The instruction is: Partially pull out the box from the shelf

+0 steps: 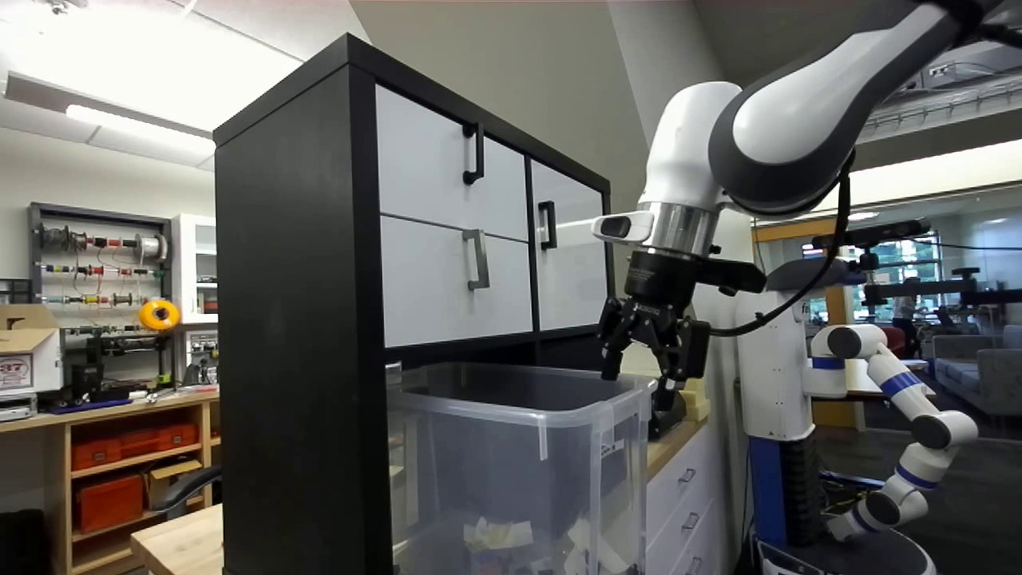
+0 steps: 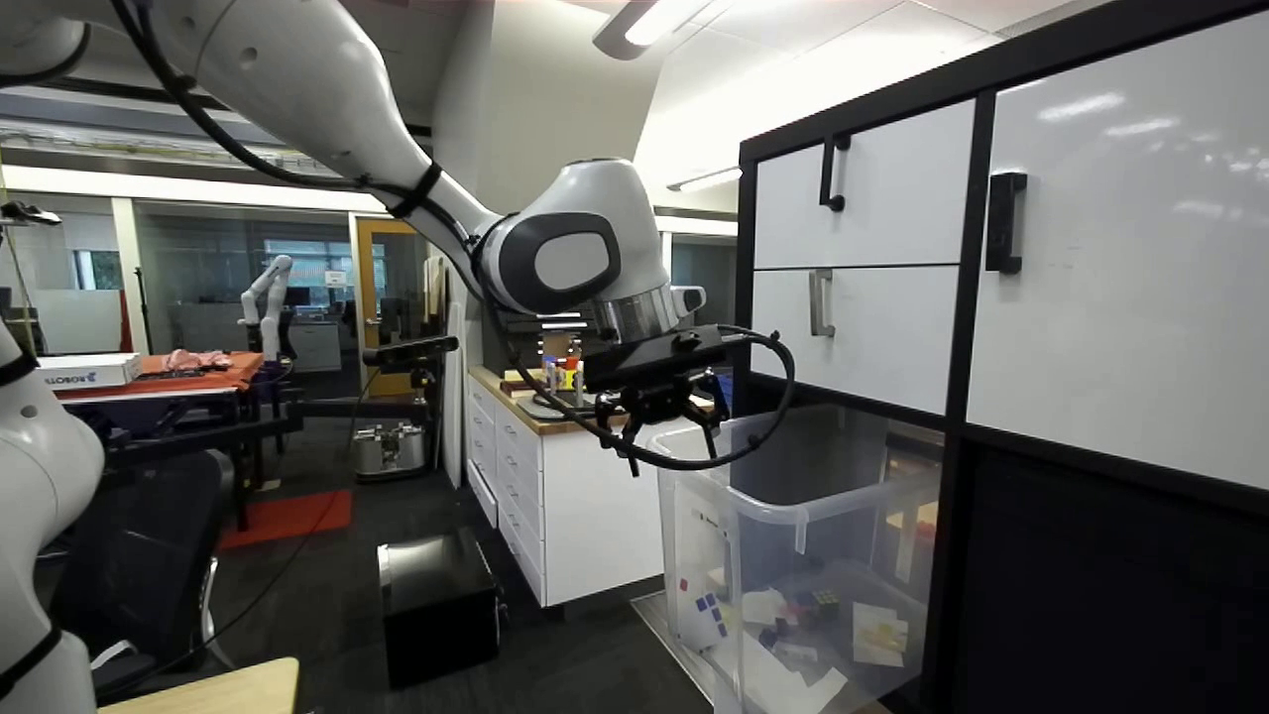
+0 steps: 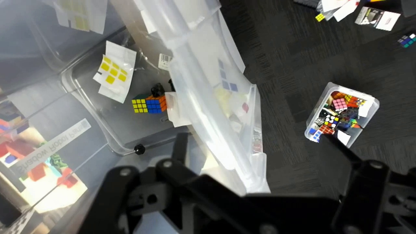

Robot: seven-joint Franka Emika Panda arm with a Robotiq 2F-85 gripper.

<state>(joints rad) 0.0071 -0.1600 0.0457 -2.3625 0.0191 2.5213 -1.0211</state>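
The box (image 1: 511, 447) is a large translucent bin with a rim. It stands in the shelf's (image 1: 287, 319) lower opening, under white fronts with black handles, and sticks out past the shelf's front; the box also shows in an exterior view (image 2: 694, 535). White papers and puzzle cubes lie inside it. My gripper (image 1: 639, 382) is open and points down at the box's outer rim. In the wrist view the gripper (image 3: 256, 139) has the rim (image 3: 201, 107) between its fingers, one on the inner side and one outside. I cannot tell whether a finger touches it.
A white drawer cabinet (image 2: 595, 516) with a wooden top stands beside the box. A black chest (image 2: 436, 605) is on the floor. A small clear bin (image 3: 373, 102) of cubes lies on the floor below. A handle (image 1: 477, 259) juts from the shelf near my gripper. A cable loops past the gripper.
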